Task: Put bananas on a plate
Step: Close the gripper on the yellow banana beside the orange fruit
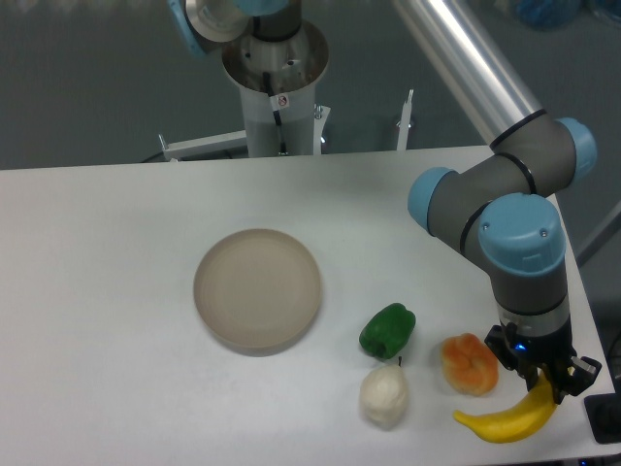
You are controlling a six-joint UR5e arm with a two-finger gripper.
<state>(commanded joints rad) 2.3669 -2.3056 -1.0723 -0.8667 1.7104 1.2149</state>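
The banana (505, 421) hangs from the gripper, well above the near right corner of the worktop (97, 291), curved like a smile, its right tip up at the end effector (546, 381). It looks as if that tip sits between the dark fingers, and they are clamped on it. The beige plate (257, 288) is well apart, left of centre, and it has nothing on it. So the task is at its opening stage as I read it: banana already picked up, the whole carry leftward and the set-down yet to come.

Between banana and plate sit three things: a lumpy orange fruit (470, 364) just beside the banana's left end, a white garlic-like bulb (384, 397), and a green pepper (388, 330) nearer the plate.

The arm comes in from the far right, elbow bent, wrist pointing down at a slant over the banana's raised tip.
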